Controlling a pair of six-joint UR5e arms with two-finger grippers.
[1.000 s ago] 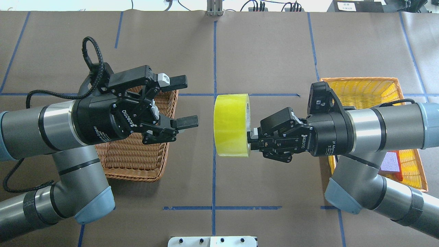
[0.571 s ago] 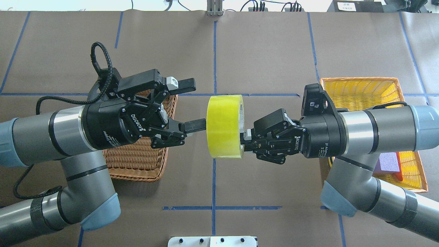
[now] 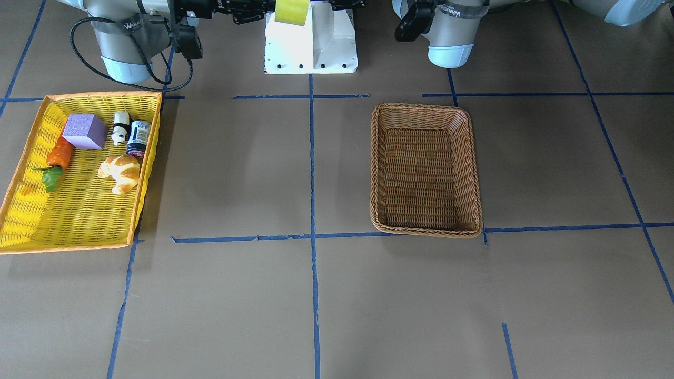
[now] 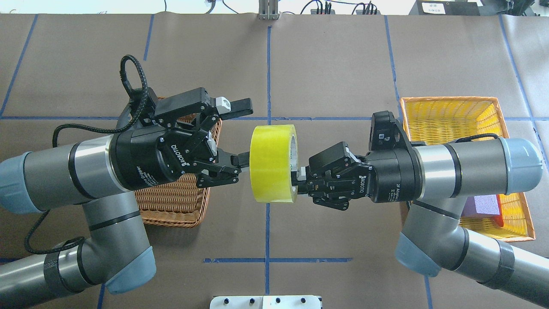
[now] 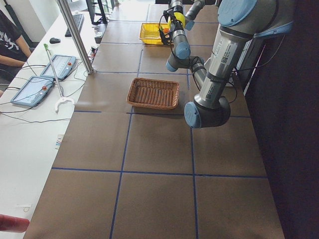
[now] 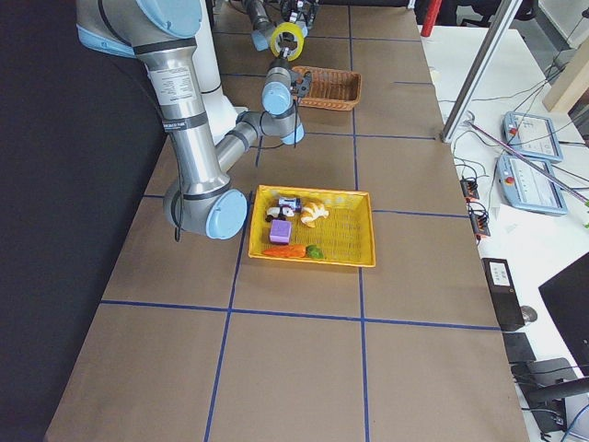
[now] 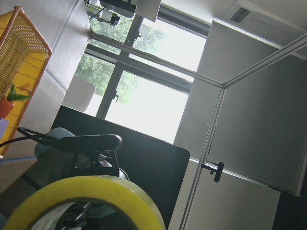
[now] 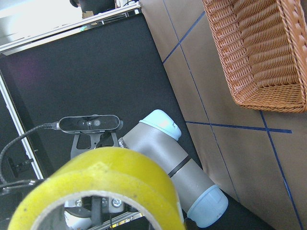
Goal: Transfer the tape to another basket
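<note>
The yellow tape roll (image 4: 272,163) hangs on edge above the table's middle; it also shows in the front view (image 3: 291,11). My right gripper (image 4: 297,179) is shut on the roll's right-hand wall. My left gripper (image 4: 248,131) is open: its near fingertip reaches the roll's left face and its far fingertip stands just past the roll's far rim. The roll fills the bottom of the left wrist view (image 7: 91,191) and of the right wrist view (image 8: 110,177). The brown wicker basket (image 4: 171,210) sits under my left wrist and is empty in the front view (image 3: 426,108).
The yellow tray-like basket (image 3: 100,95) with an orange rim lies on my right side and holds a purple block (image 3: 84,131), a croissant (image 3: 121,171), a carrot (image 3: 59,155), a small can (image 3: 139,138) and a small panda figure (image 3: 121,129). The white robot base (image 3: 310,42) stands behind.
My right gripper has carried the tape leftward toward the left arm. My left gripper has moved right, still open, until its near finger reaches the roll's left face.
</note>
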